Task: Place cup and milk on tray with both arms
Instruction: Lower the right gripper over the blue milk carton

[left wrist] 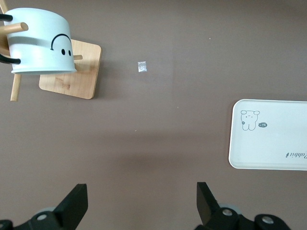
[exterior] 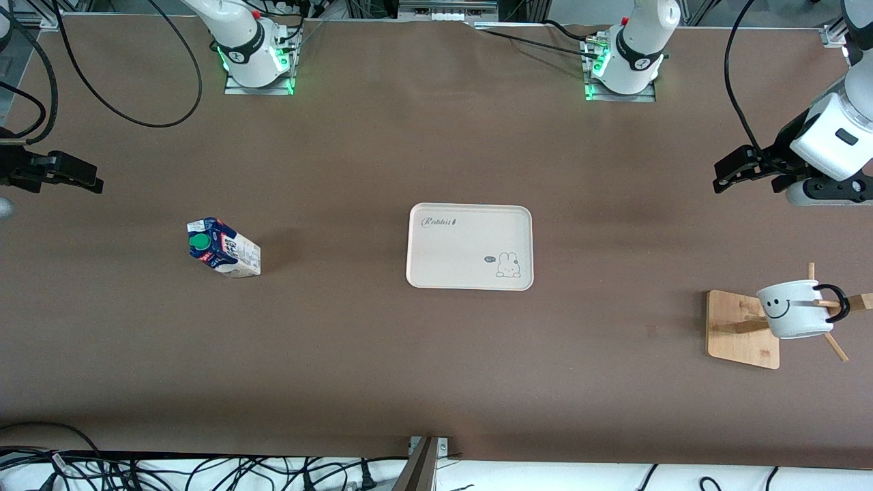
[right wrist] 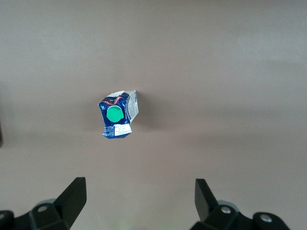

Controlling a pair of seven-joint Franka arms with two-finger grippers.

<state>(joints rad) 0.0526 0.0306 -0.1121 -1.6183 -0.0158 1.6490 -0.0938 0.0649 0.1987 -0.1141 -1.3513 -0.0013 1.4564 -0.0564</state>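
milk [exterior: 224, 247] stands toward the right arm's end; right gripper [exterior: 65, 177] hangs wide, empty, and a skewed pinch may topple it. tray [exterior: 469, 246] waits mid-table. cup [exterior: 794, 309] hangs on a wooden stand [exterior: 742, 329]; left gripper [exterior: 750, 167], wide too, could drag that over.

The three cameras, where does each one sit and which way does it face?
Front view: high across the table, facing both arm bases; left gripper and right gripper show.
Left wrist view: looks down at mug, wooden stand, tray; open fingers show.
Right wrist view: looks down at milk carton; open fingers show.
Shared: front and left wrist views both show tray and mug.
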